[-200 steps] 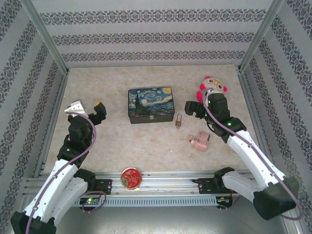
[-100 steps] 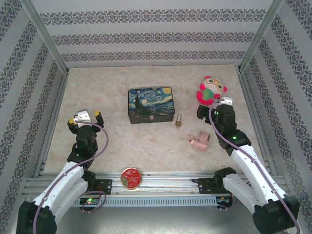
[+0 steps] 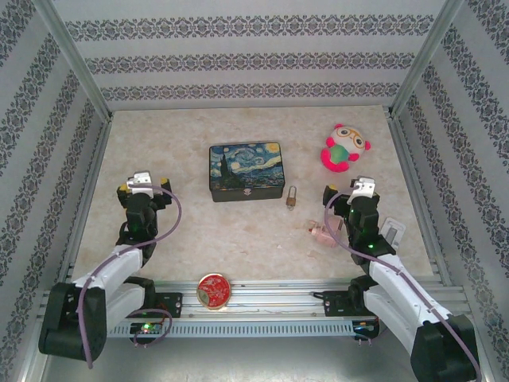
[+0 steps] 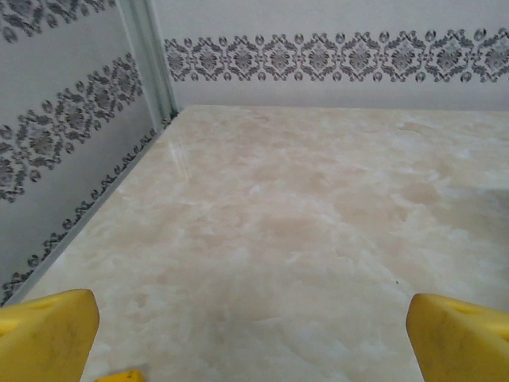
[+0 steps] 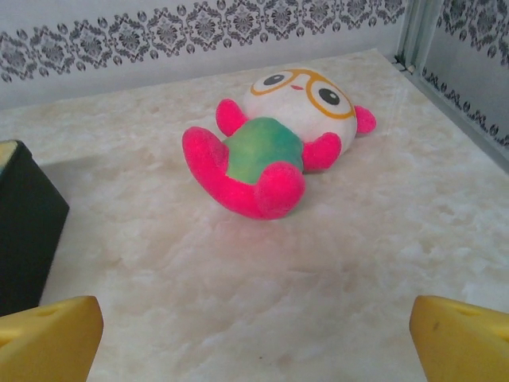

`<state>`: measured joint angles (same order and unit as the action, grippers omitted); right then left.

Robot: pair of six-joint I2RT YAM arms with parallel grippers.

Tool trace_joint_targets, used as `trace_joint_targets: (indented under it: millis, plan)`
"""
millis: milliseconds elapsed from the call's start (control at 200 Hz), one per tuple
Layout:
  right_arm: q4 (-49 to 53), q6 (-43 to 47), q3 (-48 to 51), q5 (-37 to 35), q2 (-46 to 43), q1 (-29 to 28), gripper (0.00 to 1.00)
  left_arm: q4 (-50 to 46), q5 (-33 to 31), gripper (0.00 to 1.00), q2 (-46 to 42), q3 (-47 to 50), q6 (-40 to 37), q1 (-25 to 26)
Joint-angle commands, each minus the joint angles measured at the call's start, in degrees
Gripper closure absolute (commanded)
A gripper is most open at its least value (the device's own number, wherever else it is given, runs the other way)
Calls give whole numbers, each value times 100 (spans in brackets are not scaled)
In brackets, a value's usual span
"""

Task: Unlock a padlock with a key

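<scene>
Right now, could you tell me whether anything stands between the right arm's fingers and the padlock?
Nothing visible does. The padlock lies on bare table left of the right fingers; the pink block sits nearer the bases, off that line.

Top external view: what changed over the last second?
The left gripper lowered and turned, and the right gripper drew back toward its base, jaws open and empty throughout. The right one no longer covers the plush toy. Padlock, Starry Night box and pink block stayed put.
</scene>
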<state>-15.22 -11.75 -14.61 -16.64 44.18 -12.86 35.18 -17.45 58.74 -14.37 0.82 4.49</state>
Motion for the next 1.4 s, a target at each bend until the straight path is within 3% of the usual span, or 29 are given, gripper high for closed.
trace_joint_targets:
  millis: [0, 275, 605, 1074, 1164, 1394]
  plan:
    - [-706, 709, 19, 78, -9, 56, 2, 697, 596, 1, 253, -145, -107, -162]
    - [-1224, 1146, 115, 208, 416, 100, 2, 1367, 1199, 1, 933, -119, -159, -351]
    - [-1857, 1201, 187, 434, 1023, 182, 2, 1522, 2189, 1, 1566, -255, -97, -510]
    - [-2430, 1298, 379, 528, 1221, 301, 2, 2117, 3088, 1, 3151, -624, -413, -529]
    - [-2627, 1315, 432, 629, 1294, 342, 2, 2131, 3248, 1, 3259, -681, -194, -730]
    - [-3163, 1450, 463, 885, 1582, 429, 2, 2093, 2396, 1, 3250, -690, 89, -748]
